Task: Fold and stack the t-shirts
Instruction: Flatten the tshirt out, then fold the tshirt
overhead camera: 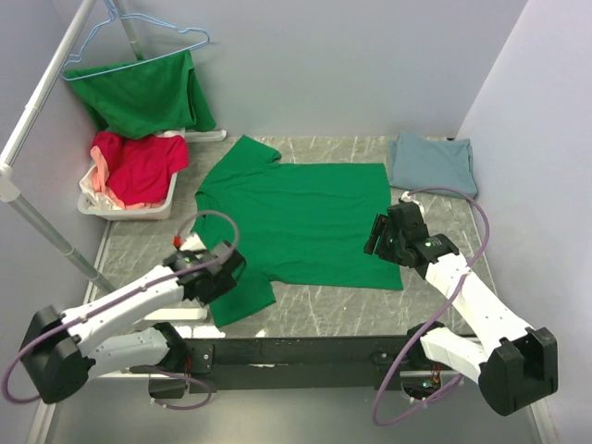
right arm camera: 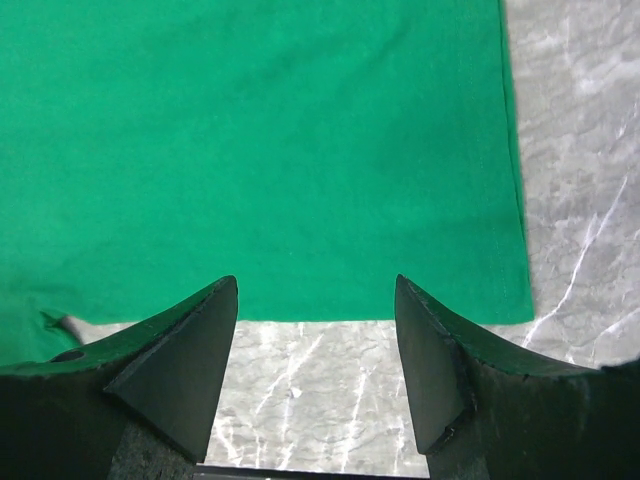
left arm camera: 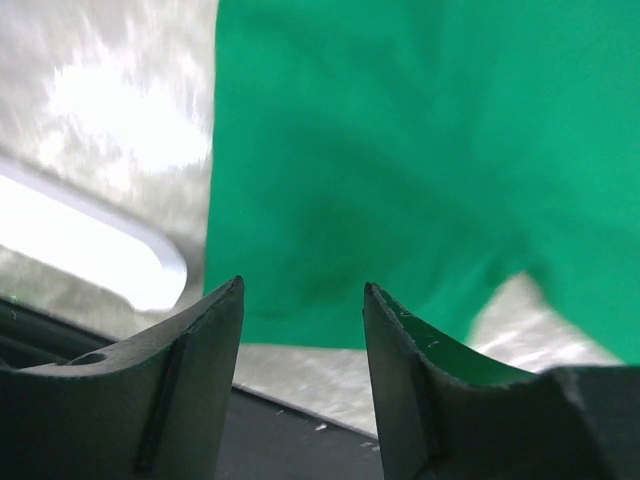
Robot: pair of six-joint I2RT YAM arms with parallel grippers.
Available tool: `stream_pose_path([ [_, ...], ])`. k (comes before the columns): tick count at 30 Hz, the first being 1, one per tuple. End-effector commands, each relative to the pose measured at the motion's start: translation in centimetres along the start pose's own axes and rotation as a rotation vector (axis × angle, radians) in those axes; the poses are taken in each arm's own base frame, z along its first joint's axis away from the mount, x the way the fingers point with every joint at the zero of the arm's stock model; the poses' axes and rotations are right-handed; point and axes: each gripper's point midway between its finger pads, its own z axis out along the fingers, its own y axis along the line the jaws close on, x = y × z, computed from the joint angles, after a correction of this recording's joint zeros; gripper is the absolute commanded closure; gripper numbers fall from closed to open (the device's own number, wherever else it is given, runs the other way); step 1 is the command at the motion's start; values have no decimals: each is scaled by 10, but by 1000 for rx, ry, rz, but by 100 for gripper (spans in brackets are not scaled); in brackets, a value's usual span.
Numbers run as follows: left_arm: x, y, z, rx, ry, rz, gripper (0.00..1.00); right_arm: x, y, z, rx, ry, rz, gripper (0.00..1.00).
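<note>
A bright green t-shirt (overhead camera: 296,217) lies spread flat on the marble table, neck to the left and hem to the right. My left gripper (overhead camera: 233,270) hovers at its near-left sleeve (left arm camera: 400,180). Its jaws stand open, and the green shirt and some table show between them (left arm camera: 303,285). My right gripper (overhead camera: 376,237) is at the near-right hem corner (right arm camera: 500,290), open, with bare marble between its fingers (right arm camera: 316,280). A folded blue-grey t-shirt (overhead camera: 433,162) rests at the back right. Another green t-shirt (overhead camera: 143,92) hangs at the back left.
A white basket (overhead camera: 92,205) at the left holds red and pink shirts (overhead camera: 139,166). A blue hanger (overhead camera: 139,42) and a slanted metal pole (overhead camera: 42,102) stand at the back left. A black rail (overhead camera: 296,351) runs along the near edge, and a white bar (left arm camera: 100,245) lies left of the sleeve.
</note>
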Motion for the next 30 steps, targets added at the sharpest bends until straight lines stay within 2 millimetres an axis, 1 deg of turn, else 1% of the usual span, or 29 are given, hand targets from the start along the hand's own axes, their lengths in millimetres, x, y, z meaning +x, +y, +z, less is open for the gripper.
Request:
stream_pose_path([
  [1, 39, 19, 11, -79, 63, -49, 45, -3, 3, 2, -19, -41, 1, 29],
  [2, 49, 18, 10, -72, 75, -57, 45, -3, 3, 3, -18, -42, 1, 29],
  [3, 56, 22, 11, -79, 86, -59, 46, -1, 1, 4, -15, -37, -1, 29],
  [5, 66, 23, 10, -75, 94, -67, 46, 0, 1, 7, -13, -32, -5, 29],
  [8, 74, 30, 11, -108, 89, -58, 46, 4, -1, 11, -5, -18, -10, 29],
  [12, 84, 29, 12, -125, 96, -52, 46, 7, -3, 16, 8, -2, -19, 29],
  [17, 88, 42, 13, -188, 66, -68, 46, 7, -4, 17, 17, 3, -31, 29],
  [21, 84, 51, 12, -200, 38, -108, 45, 8, -4, 19, 19, 13, -38, 29],
  [26, 85, 56, 16, -205, 37, -123, 43, 8, -2, 23, 15, 21, -40, 29],
  [30, 89, 55, 21, -227, 32, -98, 41, 9, -2, 23, 13, 24, -41, 29],
])
